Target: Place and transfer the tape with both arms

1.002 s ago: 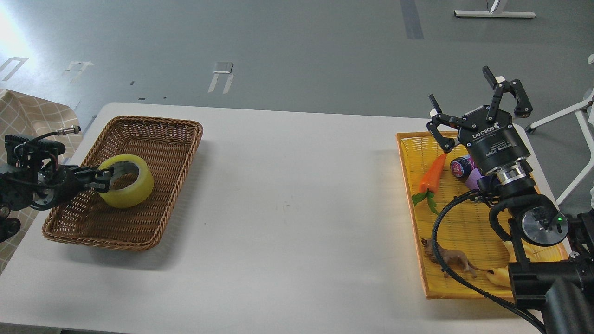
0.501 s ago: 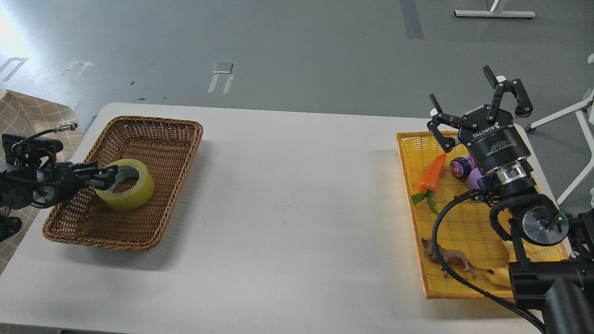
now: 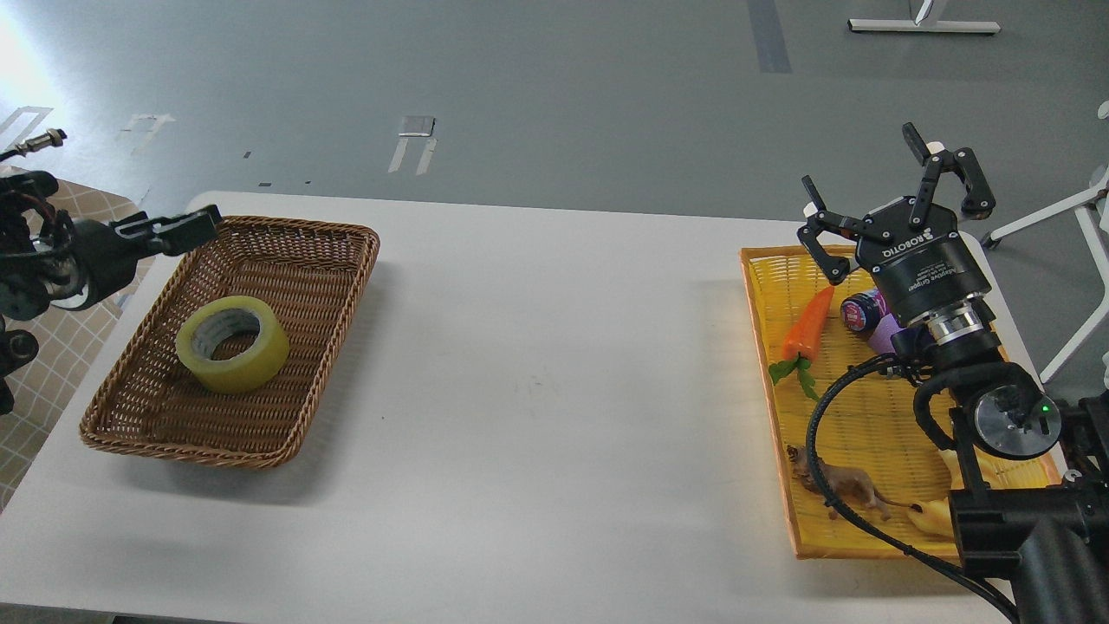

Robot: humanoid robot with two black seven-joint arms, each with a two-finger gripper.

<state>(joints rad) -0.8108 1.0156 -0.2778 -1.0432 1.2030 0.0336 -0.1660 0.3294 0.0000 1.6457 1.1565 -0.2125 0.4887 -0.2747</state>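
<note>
The tape (image 3: pixel 232 344), a yellow translucent roll with a grey-white core, lies flat in the brown wicker basket (image 3: pixel 295 251) at the table's left. My left gripper (image 3: pixel 186 230) hovers above the basket's far left corner, clear of the tape. I see it side-on as one dark bar, so its fingers cannot be told apart. My right gripper (image 3: pixel 897 182) is open and empty, fingers spread, raised over the far end of the yellow tray (image 3: pixel 771 390) at the right.
The yellow tray holds a toy carrot (image 3: pixel 806 325), a small purple-red jar (image 3: pixel 862 310), a brown toy animal (image 3: pixel 845 485) and a yellow-cream croissant toy (image 3: pixel 931 518). A checked cloth (image 3: pixel 52 347) lies left of the white table (image 3: pixel 537 390).
My left gripper has let go of the tape and risen up and back out of the basket. The tape has settled flat on the basket floor. The right arm has not moved.
</note>
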